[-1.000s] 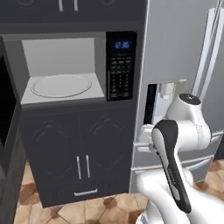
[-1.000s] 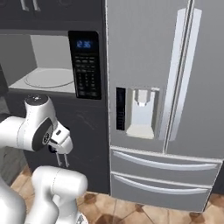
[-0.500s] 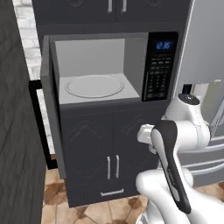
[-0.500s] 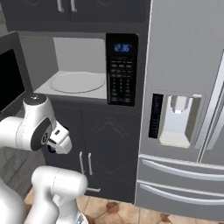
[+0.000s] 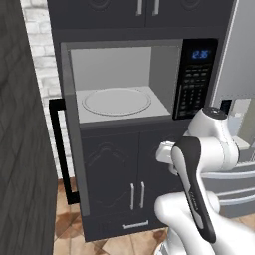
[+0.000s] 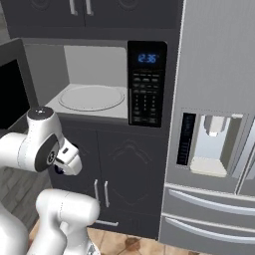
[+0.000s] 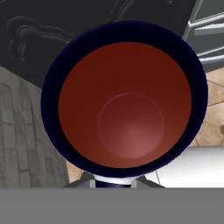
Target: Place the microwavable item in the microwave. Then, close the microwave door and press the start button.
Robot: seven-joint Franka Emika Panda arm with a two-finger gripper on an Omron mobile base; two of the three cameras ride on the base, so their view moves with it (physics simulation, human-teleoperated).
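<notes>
The small mug with a dark blue rim and dark red inside (image 7: 124, 105) sits right in front of the hand camera, its mouth facing the lens so that the round bottom of the cup is plain to see. The claw is clamped together on the mug, gripping it at the near edge of the rim at the bottom of the hand view. Behind the mug there lie dark cabinet panels, grey tiles and a strip of brown floor.

In the right base view the claw (image 6: 60, 168) hangs low at the end of the white arm, in front of the dark lower cabinet doors (image 6: 119, 187), well below the microwave's cavity. A dark blue bit of the mug shows just under the white wrist there.

The wide built-in steel-grey microwave (image 5: 124, 79) stands open. Its cavity is pale grey inside, with a round glass turntable plate (image 5: 116, 101) lying flat on the floor of it. The black keypad panel with the blue digital display (image 5: 196, 77) is to the right of the cavity. The grey steel-framed microwave door with its black bar handle (image 5: 59, 149) is swung out to the left, seen edge-on in the left base view; in the right base view its dark window (image 6: 12, 94) faces the camera at the left edge.

To the right of the microwave stands a steel-grey refrigerator with a water dispenser recess (image 6: 214, 144) and drawer handles below.
</notes>
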